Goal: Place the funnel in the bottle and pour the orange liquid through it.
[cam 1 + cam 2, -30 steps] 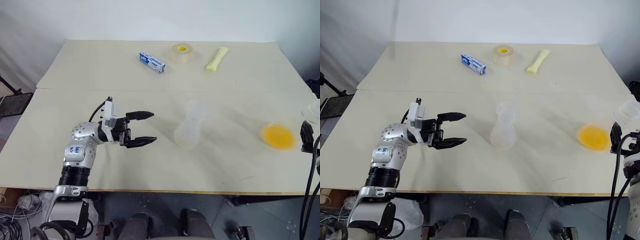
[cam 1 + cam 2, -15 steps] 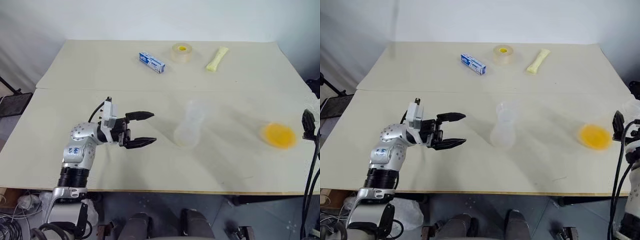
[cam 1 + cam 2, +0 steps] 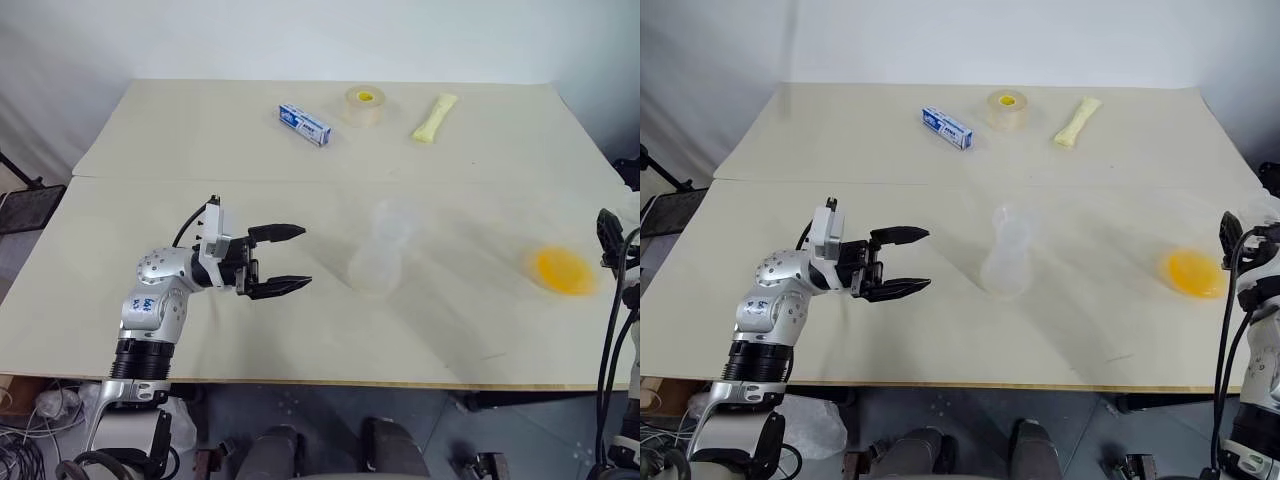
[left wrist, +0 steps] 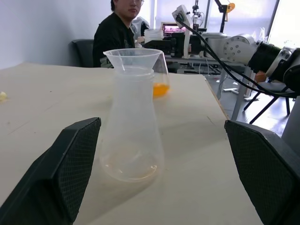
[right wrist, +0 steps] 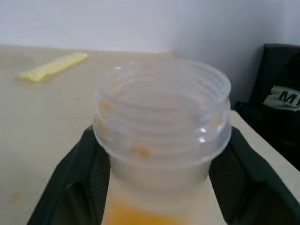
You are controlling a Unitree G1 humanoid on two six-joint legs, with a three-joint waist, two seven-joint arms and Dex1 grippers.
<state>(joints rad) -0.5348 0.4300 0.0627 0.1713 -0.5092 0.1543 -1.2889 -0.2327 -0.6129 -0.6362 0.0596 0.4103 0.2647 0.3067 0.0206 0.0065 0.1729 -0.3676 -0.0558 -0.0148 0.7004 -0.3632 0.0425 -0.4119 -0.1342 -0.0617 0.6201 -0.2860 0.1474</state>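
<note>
Your right gripper (image 5: pixel 154 187) is clamped on the cup (image 5: pixel 161 122) of orange liquid (image 3: pixel 1193 272); the funnel (image 4: pixel 133 58), seated in the bottle (image 4: pixel 130 136), lies well off to its left.

Left arm (image 3: pixel 150 310) silver, black ribbed cuff; black-fingered pincer (image 3: pixel 285 258); black cables along right arm (image 3: pixel 612 330).

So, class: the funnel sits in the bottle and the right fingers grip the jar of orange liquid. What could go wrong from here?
1. The funnel rests loosely in the bottle; a nudge could tip it.
2. The left gripper is open and apart from the bottle, so nothing steadies it.
3. The jar is wide-mouthed and the funnel small; the orange liquid could overshoot.
</note>
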